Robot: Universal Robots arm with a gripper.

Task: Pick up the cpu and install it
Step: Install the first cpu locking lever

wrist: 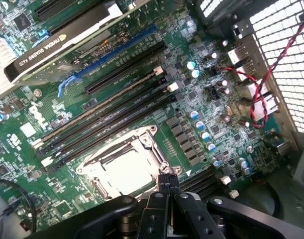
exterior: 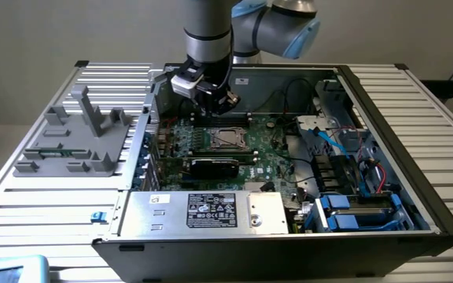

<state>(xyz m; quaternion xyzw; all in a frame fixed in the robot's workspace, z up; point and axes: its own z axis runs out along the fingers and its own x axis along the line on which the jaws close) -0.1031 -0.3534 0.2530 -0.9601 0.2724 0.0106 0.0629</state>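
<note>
The cpu is a flat silver-beige square lying inside the metal-framed socket on the green motherboard. In the wrist view the cpu sits in the socket frame just beyond my fingertips. My gripper hangs inside the open computer case, a little above and behind the socket. Its black fingers are pressed together, so the gripper is shut with nothing between them.
A black graphics card lies in front of the socket. A silver power supply fills the case's front. Blue drive bays are on the exterior view's right. A grey fixture stands outside the case. A red-black cable loops near the perforated wall.
</note>
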